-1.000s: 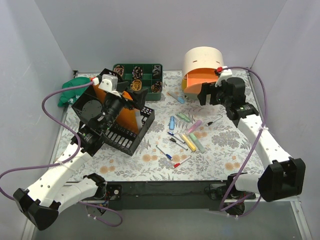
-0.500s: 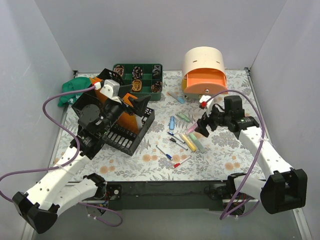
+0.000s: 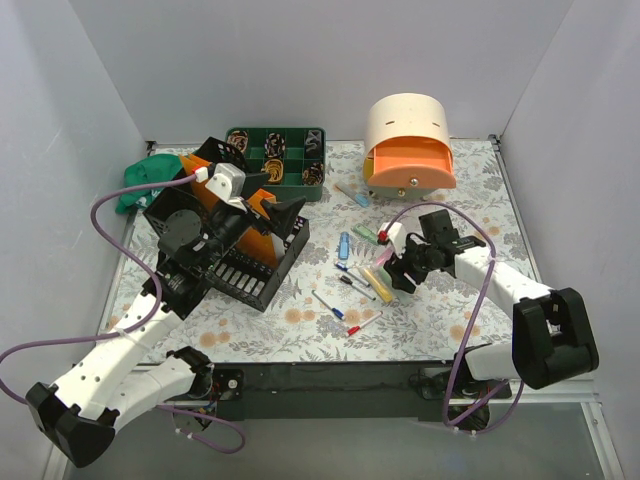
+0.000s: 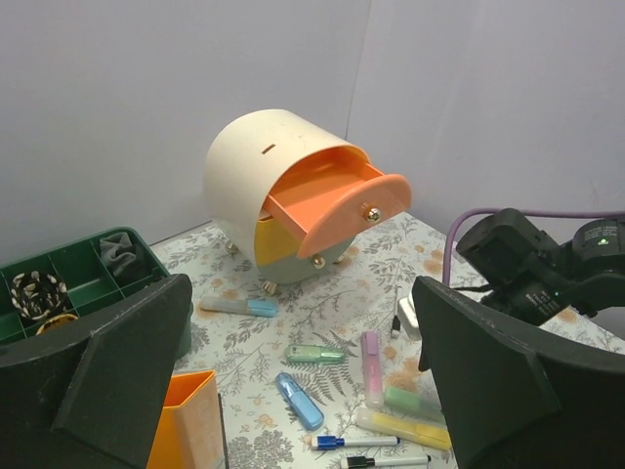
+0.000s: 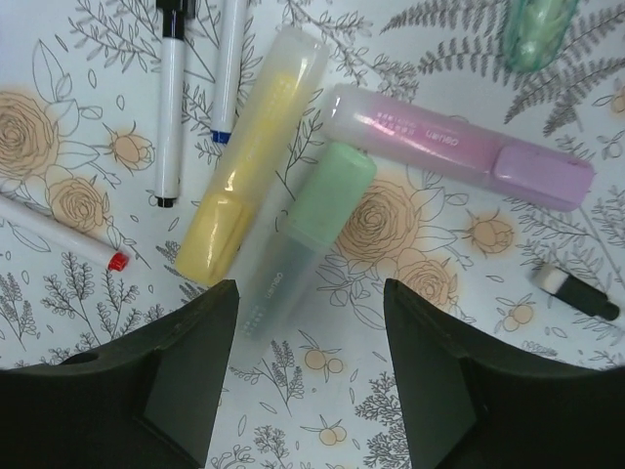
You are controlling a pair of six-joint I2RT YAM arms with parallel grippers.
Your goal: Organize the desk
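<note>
Now the right gripper (image 3: 395,268) hangs low over the loose highlighters near the middle of the desk (image 3: 450,320), slightly toward its right edge. A second ago it was at the far right corner, against the front of the drawer box. That swing suggests the drawer was opened first and the arm has come to fetch things to put in it.

In the wrist view the jaws stand either side of the green highlighter (image 5: 312,225). They are narrowing but not yet clamped, so nothing is grasped. A yellow highlighter (image 5: 249,166) lies close to the green one on one side. A pink highlighter (image 5: 449,147) lies across its far end, and two pens (image 5: 171,107) lie beyond the yellow one. The right forearm reaches in from the right edge, its wrist bent down so the fingers point at the floral top.

Farther back on the left, the left gripper (image 3: 272,207) is raised above the black file rack (image 3: 250,270). Its fingers are spread wide with nothing between them, and it has hardly moved. It faces across the desk toward the drawer box.

At the far edge the drawer box (image 3: 408,125) stands with its orange drawer (image 3: 412,170) pulled out. The green tray (image 3: 250,140) sits to its left. The desk itself lies under all of this, its black rail along the near edge.
</note>
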